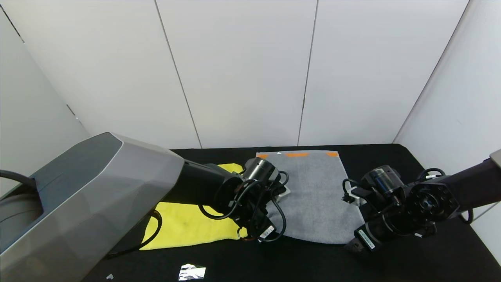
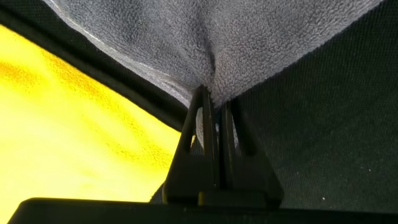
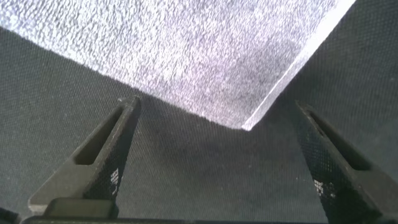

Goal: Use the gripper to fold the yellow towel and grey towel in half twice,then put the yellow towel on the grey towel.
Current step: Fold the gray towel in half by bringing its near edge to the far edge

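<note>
My left gripper point(image 2: 211, 99) is clamped on the near left corner of the grey towel point(image 1: 313, 196); the wrist view shows the fabric bunched between the closed fingers. My right gripper point(image 3: 217, 118) is wide open and holds nothing. It hovers low over the black table point(image 1: 391, 266), and the towel's near right corner point(image 3: 245, 126) sits between the fingers, just ahead of the tips.

The grey towel lies flat at centre frame in the head view, long axis running toward the back wall, orange marks point(image 1: 296, 154) at the far edge. The yellow towel point(image 1: 188, 225) is lower left of centre, just beside the grey towel's left edge and mostly under my left arm.

Key relation: both near corners are at my grippers, far edge straight ahead, so I judge the fold goes forward once the right closes.

Hidden: my left wrist covers the left corner in the head view, and the yellow towel's full outline is cut off. There's a crumpled foil scrap point(image 1: 191, 271) at bottom centre.
</note>
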